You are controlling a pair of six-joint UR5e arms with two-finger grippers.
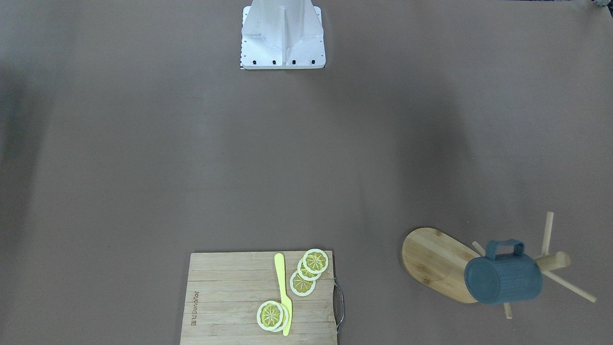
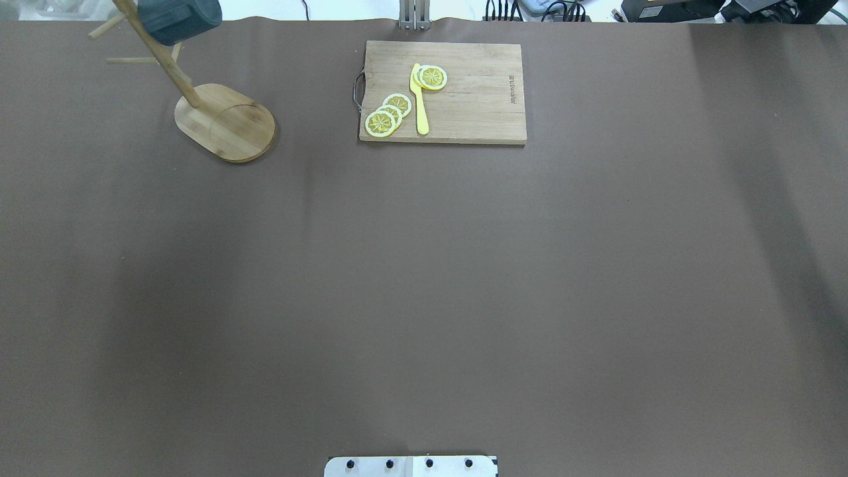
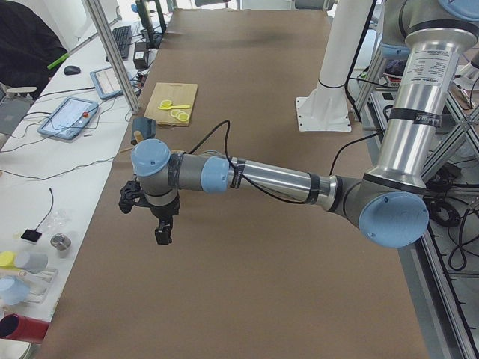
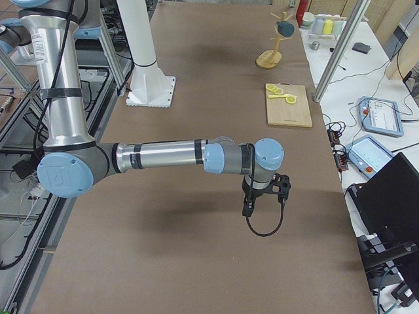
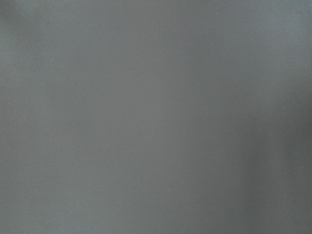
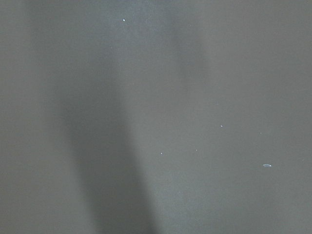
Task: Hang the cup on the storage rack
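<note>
The slate blue-grey ribbed mug (image 1: 503, 279) hangs on its side high on the light wooden mug tree with an oval bamboo base (image 1: 433, 261). The mug tree stands near the far left corner of the brown table (image 2: 424, 298). A rectangular slatted bamboo cutting board (image 1: 230, 297) lies along the same far edge. The left gripper (image 3: 147, 217) and the right gripper (image 4: 265, 196) hover over bare table, well apart from the rack. I cannot tell whether either one is spread or pressed together.

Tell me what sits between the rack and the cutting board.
Nothing does. In the overhead view, only bare table separates the rack from the cutting board.
</note>
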